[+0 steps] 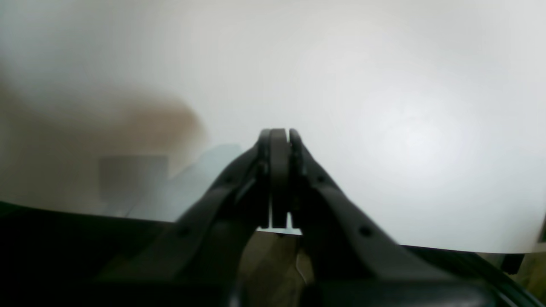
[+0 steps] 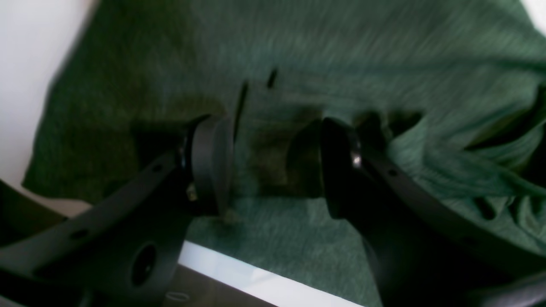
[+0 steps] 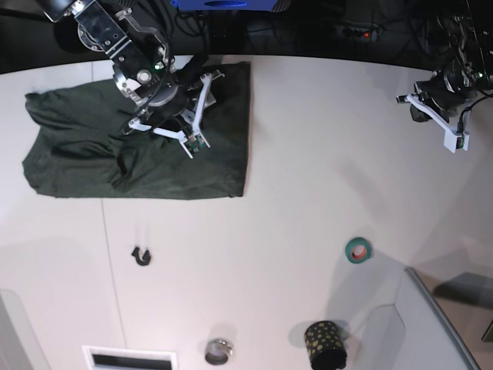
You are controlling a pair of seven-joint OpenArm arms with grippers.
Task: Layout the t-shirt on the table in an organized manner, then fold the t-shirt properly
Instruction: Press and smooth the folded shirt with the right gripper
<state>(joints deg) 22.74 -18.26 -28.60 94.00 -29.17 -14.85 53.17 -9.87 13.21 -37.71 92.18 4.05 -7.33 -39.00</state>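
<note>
T-shirt [image 3: 135, 146] roughly spread on desk [image 3: 308, 177], still creased, unfolded. Right gripper [image 2: 273, 166] above cloth, jaws apart, empty; left gripper [image 1: 279, 140] aside, jaws together; smoothing and folding left

In the base view you have a small teal ring of tape [image 3: 357, 250] lying flat right of centre. Look low and you find a black cup speckled with pale dots [image 3: 325, 344], with a small round metal lid [image 3: 219, 351] to its left. A little black hook-shaped clip [image 3: 141, 257] sits left of centre. A grey bin corner [image 3: 431, 324] fills your lower right.
</note>
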